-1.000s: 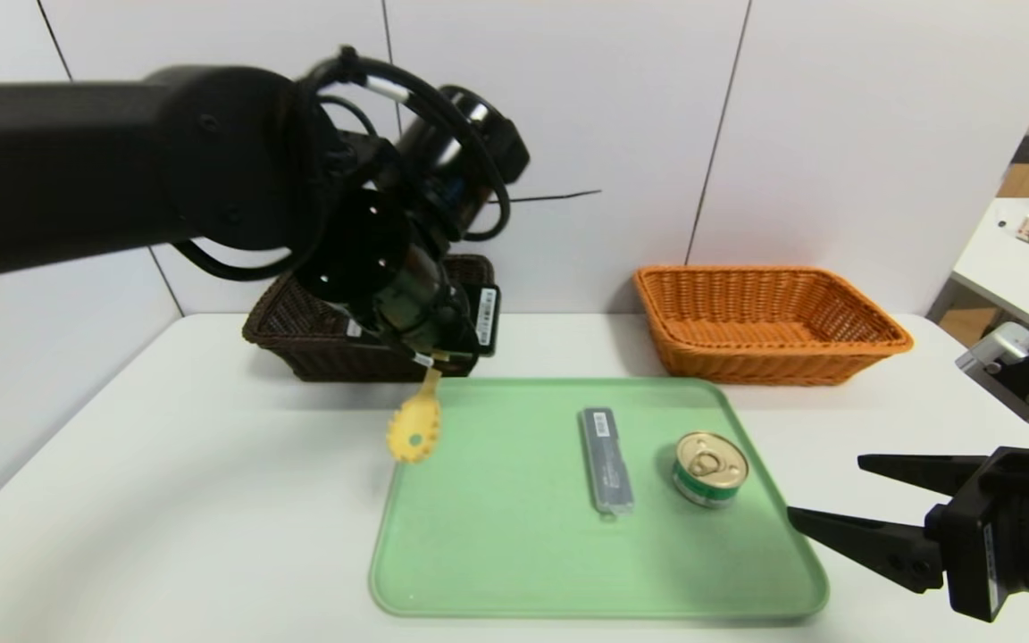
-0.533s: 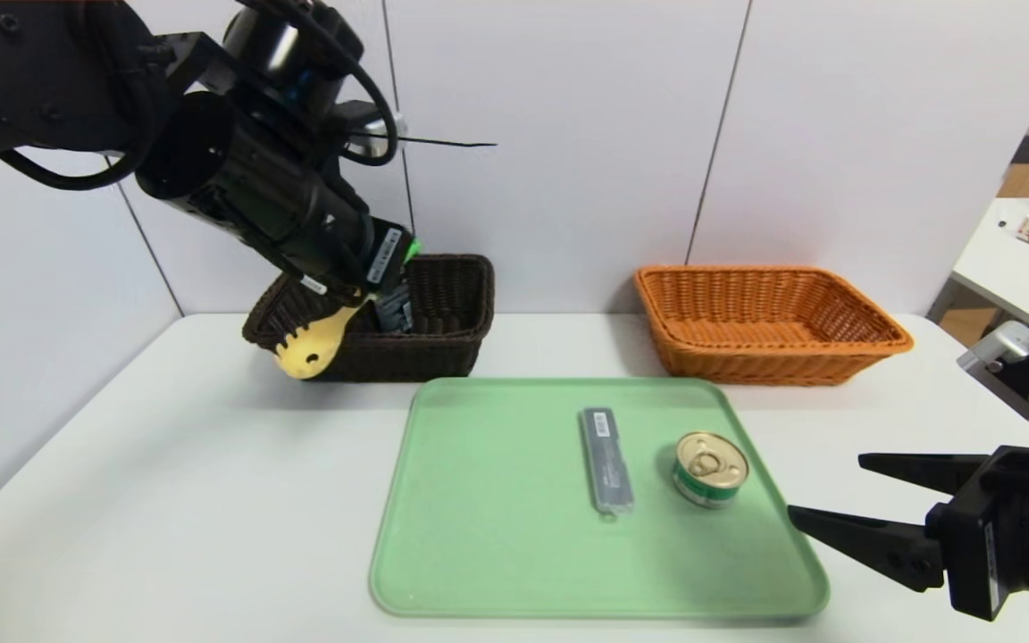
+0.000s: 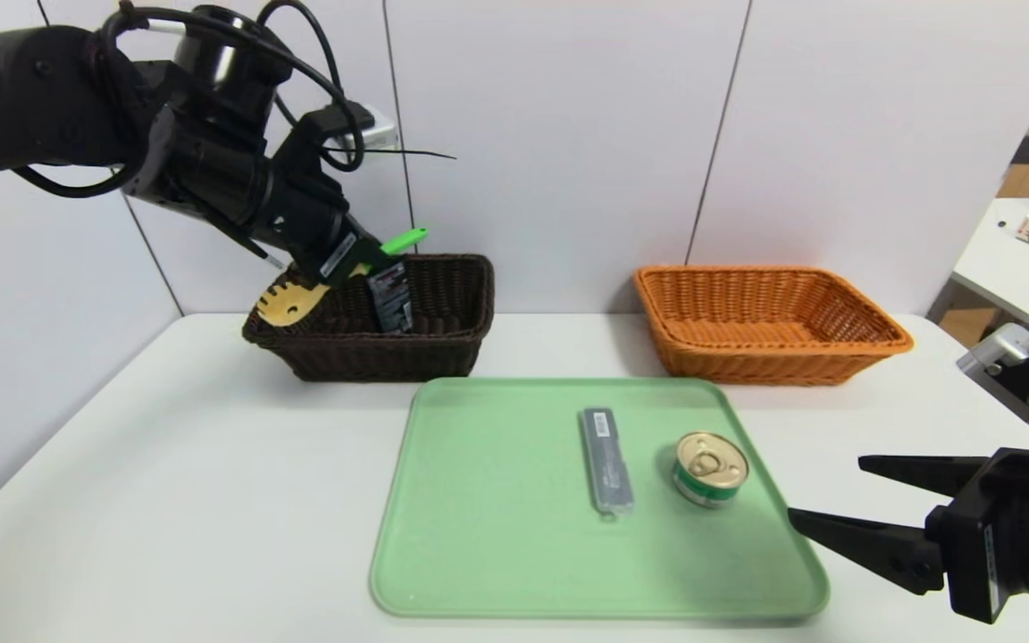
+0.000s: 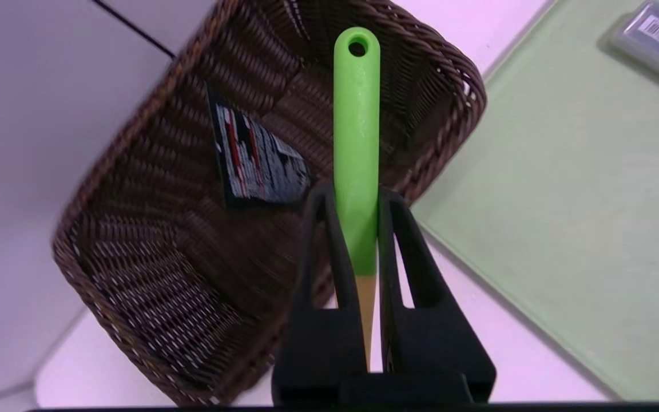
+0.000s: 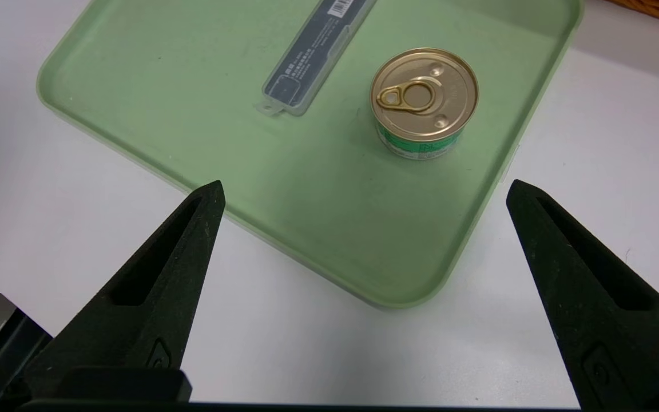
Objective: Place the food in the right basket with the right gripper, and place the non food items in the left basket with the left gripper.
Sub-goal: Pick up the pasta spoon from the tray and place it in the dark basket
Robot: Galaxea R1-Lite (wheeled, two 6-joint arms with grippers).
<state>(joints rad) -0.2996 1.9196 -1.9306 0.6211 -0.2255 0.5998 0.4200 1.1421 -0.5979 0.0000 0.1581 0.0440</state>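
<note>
Spoon (image 3: 289,304) with green handle, clamped in left gripper (image 4: 356,194), jaws closed on the handle, above dark basket (image 3: 389,357). Black packet (image 3: 390,299) inside that basket. Green tray (image 3: 514,554) on table (image 3: 166,500), carrying slim case (image 3: 607,460) and can (image 3: 709,469). Orange basket (image 3: 773,357) behind tray, on the right. Right gripper (image 5: 365,189) wide open, holding nothing, parked by tray's right edge.

The head view looks forward and down from farthest back, while both wrist views peer down closer, left over the dark basket (image 3: 380,357) at eleven o'clock, all sharing the green tray (image 3: 514,554).
</note>
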